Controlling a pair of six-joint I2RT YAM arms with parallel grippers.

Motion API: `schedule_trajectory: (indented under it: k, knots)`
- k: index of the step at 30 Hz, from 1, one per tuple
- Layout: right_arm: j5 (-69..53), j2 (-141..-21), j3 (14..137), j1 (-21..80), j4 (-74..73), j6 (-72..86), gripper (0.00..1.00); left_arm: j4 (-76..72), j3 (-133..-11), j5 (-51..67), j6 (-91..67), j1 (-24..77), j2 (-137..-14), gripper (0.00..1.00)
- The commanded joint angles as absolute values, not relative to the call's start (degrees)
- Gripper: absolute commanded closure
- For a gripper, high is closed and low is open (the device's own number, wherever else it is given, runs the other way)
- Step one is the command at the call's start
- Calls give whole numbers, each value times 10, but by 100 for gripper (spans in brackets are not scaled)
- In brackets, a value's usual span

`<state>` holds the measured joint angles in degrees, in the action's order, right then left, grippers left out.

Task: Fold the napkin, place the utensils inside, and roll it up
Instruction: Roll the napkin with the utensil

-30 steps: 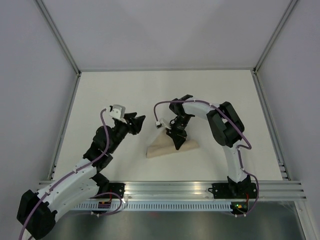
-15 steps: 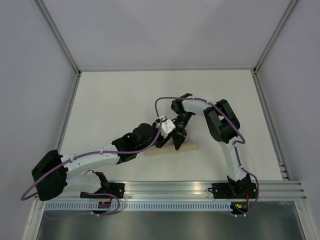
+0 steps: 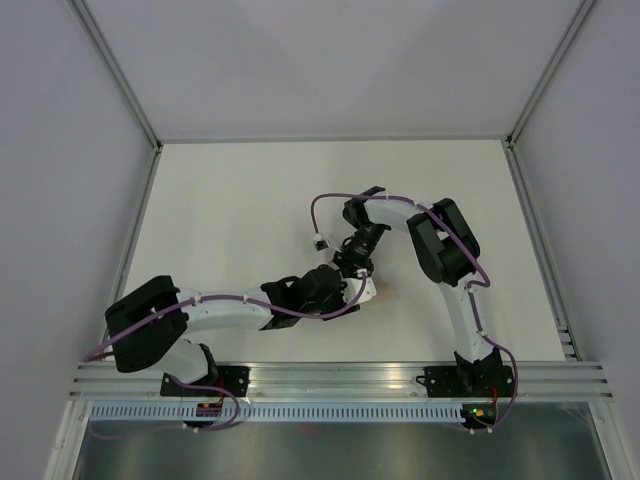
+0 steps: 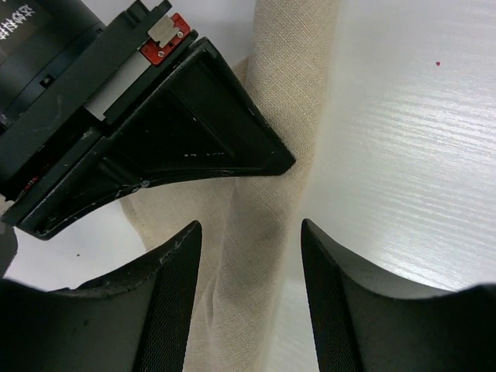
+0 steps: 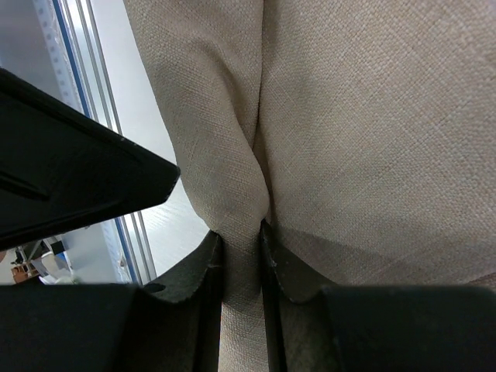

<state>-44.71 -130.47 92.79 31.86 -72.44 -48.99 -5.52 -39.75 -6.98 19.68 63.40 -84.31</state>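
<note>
The beige-tan napkin (image 3: 378, 292) lies on the white table, mostly hidden under both arms in the top view. My right gripper (image 3: 352, 270) is shut on a pinched fold of the napkin (image 5: 240, 256); the cloth fills the right wrist view. My left gripper (image 3: 348, 292) is open, its jaws standing either side of a raised ridge of the napkin (image 4: 256, 256) without touching it. The right gripper's black finger (image 4: 194, 139) presses on the cloth just ahead of the left jaws. No utensils show in any view.
The white table (image 3: 250, 200) is fenced by aluminium rails at the left, right and near edges (image 3: 330, 375). Grey walls stand around it. The two arms cross close together near the table's middle front.
My left arm has swung right and low, from beside the napkin's left to the napkin, meeting the right gripper. The right gripper has stayed in place, keeping hold of the cloth.
</note>
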Motion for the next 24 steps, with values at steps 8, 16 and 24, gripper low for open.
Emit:
schedule_trajectory:
  k: [8,16,24]
  knots:
    - [-348,-1352,916,314,-644,-504,91,-83,-409,-79,217,641,-903,34]
    - [-351,-1356,912,314,-643,-505,91,-153,-388,-124,161,641,-942,38]
    - [-356,-1346,907,307,-634,-501,85,-126,-402,-69,143,641,-966,83]
